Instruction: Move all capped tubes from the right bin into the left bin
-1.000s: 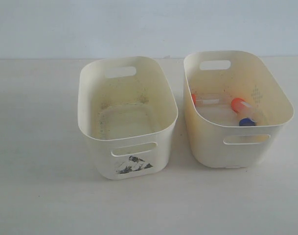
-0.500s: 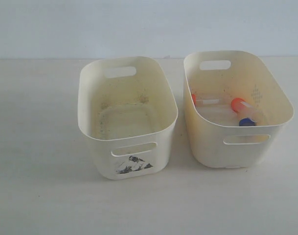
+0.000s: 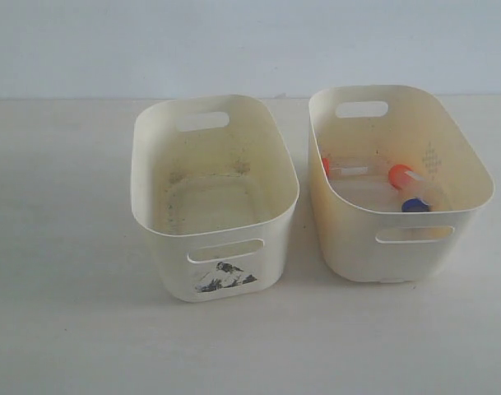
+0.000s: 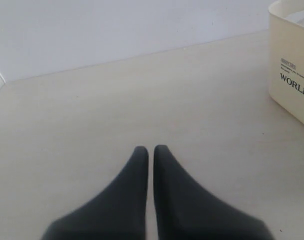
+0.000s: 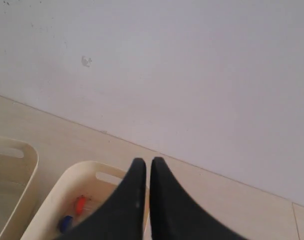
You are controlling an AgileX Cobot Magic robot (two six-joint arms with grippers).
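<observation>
The right bin (image 3: 398, 239) holds capped tubes: an orange-capped tube (image 3: 401, 175), a blue-capped tube (image 3: 415, 205) and another orange-capped tube (image 3: 327, 166) by its left wall. The front wall hides more of the inside. The left bin (image 3: 213, 247) with the mountain sticker (image 3: 224, 276) shows no tubes. Neither gripper appears in the exterior view. My left gripper (image 4: 149, 150) is shut over bare table, with a bin's side (image 4: 291, 75) off to one side. My right gripper (image 5: 145, 162) is shut, high and away from the right bin (image 5: 52, 200), where an orange cap (image 5: 80, 204) and a blue cap (image 5: 65, 223) show.
Both bins stand side by side on a pale table (image 3: 61, 247) with a narrow gap between them. A white wall (image 3: 234, 41) runs behind. The bin side in the left wrist view carries printed text reading WORLD (image 4: 294, 90).
</observation>
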